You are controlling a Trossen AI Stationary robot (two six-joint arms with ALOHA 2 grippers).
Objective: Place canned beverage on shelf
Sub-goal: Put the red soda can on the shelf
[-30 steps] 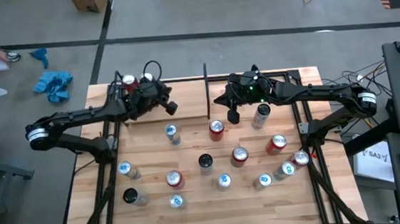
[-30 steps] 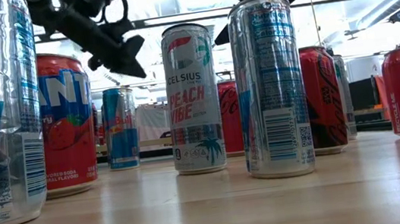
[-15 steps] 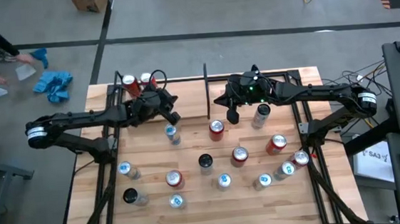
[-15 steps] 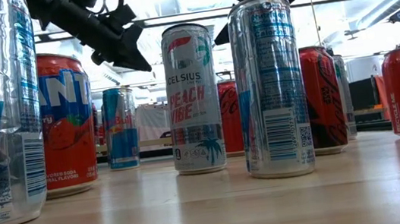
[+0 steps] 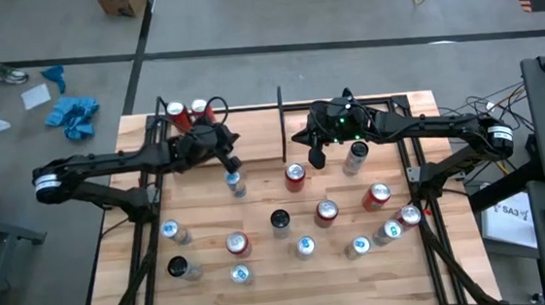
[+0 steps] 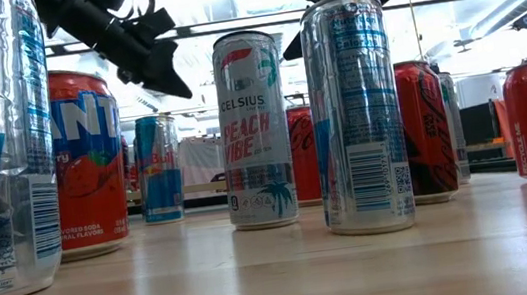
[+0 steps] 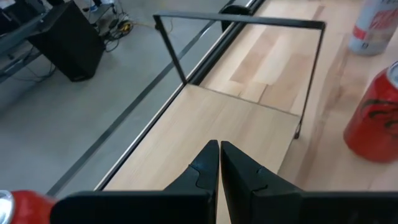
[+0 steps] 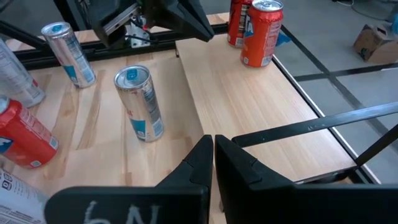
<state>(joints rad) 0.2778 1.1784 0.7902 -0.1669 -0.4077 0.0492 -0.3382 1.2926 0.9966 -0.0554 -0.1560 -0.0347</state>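
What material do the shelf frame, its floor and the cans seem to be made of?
Shelf frame: probably metal, thin black rods, matte. Floor: light wood, visible grain and plank seams. Cans: likely aluminium, shiny silver with printed labels; others, like this orange can, are coloured.

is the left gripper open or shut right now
Shut and empty: in the left wrist view the left gripper shows its two dark fingers pressed together with nothing between them, above the shelf.

grey concrete floor (image 5: 339,11), cardboard box (image 5: 122,1)
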